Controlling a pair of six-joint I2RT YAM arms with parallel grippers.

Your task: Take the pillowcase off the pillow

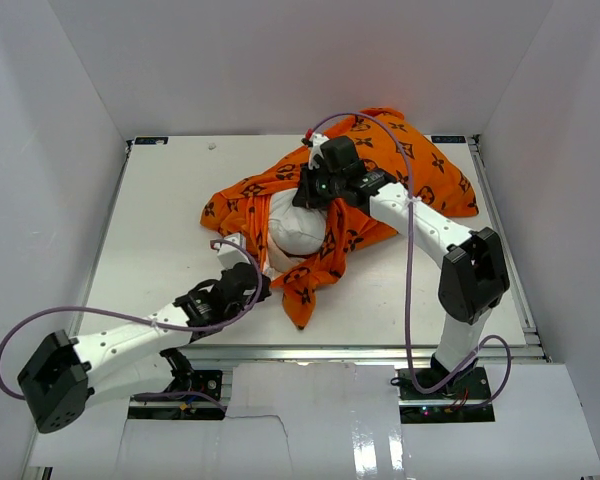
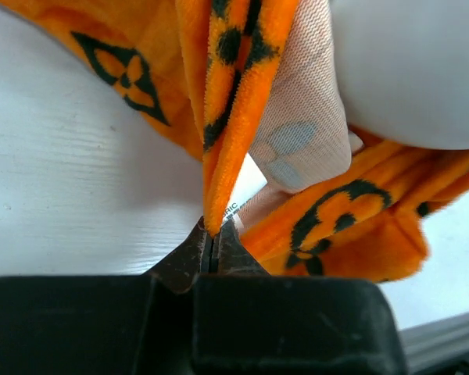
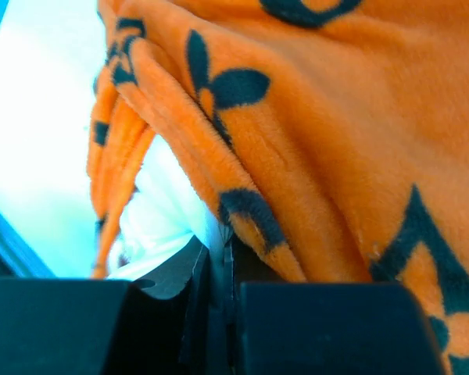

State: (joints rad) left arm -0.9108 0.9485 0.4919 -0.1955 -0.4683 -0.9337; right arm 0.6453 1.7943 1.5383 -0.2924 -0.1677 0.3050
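Observation:
The orange pillowcase [image 1: 420, 170] with black motifs lies bunched across the back middle of the table. The white pillow [image 1: 298, 228] bulges out of its open front end. My left gripper [image 1: 263, 287] is at the pillowcase's near left edge. In the left wrist view this gripper [image 2: 211, 234] is shut on the orange hem [image 2: 219, 187] beside a white label, and the pillow [image 2: 410, 70] is at the upper right. My right gripper [image 1: 312, 196] grips the top of the pillow's bulge. In the right wrist view it [image 3: 223, 250] is shut on a pinch of the white pillow [image 3: 164, 211], with pillowcase [image 3: 336, 156] draped against its right finger.
The white table [image 1: 160, 230] is enclosed by white walls on the left, back and right. A metal rail [image 1: 360, 350] runs along its near edge. Purple cables [image 1: 410, 260] loop over both arms.

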